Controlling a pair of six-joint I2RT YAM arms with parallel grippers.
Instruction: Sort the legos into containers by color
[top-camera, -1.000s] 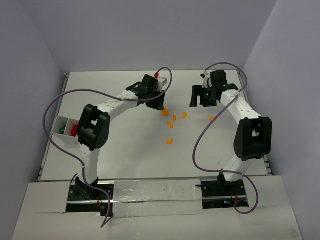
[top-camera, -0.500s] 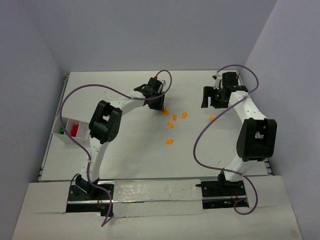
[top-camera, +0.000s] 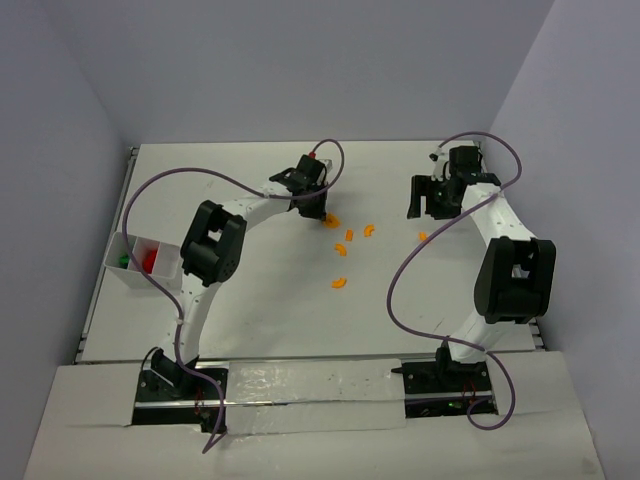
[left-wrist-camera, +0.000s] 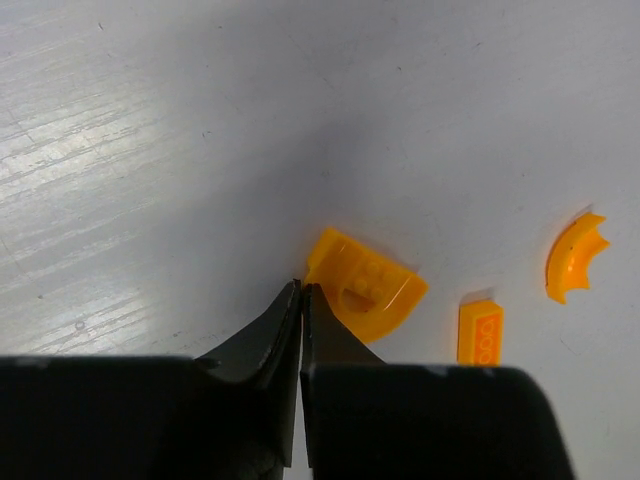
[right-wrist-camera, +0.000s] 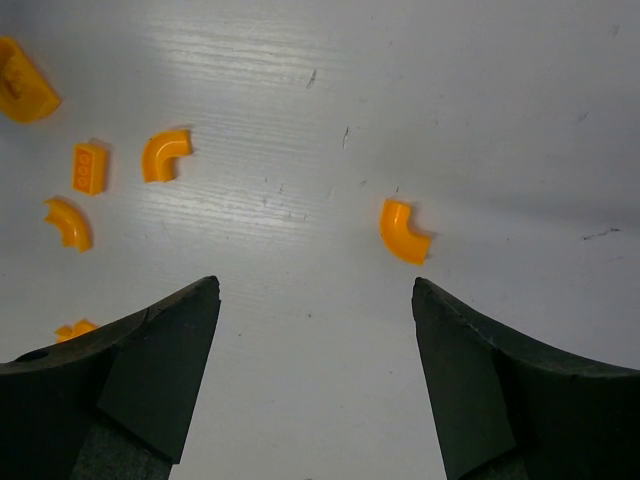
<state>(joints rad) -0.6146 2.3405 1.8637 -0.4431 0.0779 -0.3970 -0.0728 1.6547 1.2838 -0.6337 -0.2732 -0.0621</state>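
The left pincer (left-wrist-camera: 300, 290) has come down onto the table (left-wrist-camera: 200, 120). Its tips are pressed together beside an orange lego (left-wrist-camera: 365, 295) at frame middle, holding nothing. The right pincer (right-wrist-camera: 315, 300) is wide apart. The grab probably missed; the tray (top-camera: 120, 272) waits far left.

From what I see, I'm working in a robotics lab test cell. The white bench (top-camera: 260, 310) is boxed in on three sides by plain grey walls (top-camera: 300, 70). The left arm (top-camera: 205, 250) and right arm (top-camera: 510, 270) are bolted to a metal rail (top-camera: 310, 385) at its near edge, with purple cables (top-camera: 392, 300) looping loose. Orange legos (top-camera: 349, 236) and a divided white tray (top-camera: 140, 279) sit on the bench.
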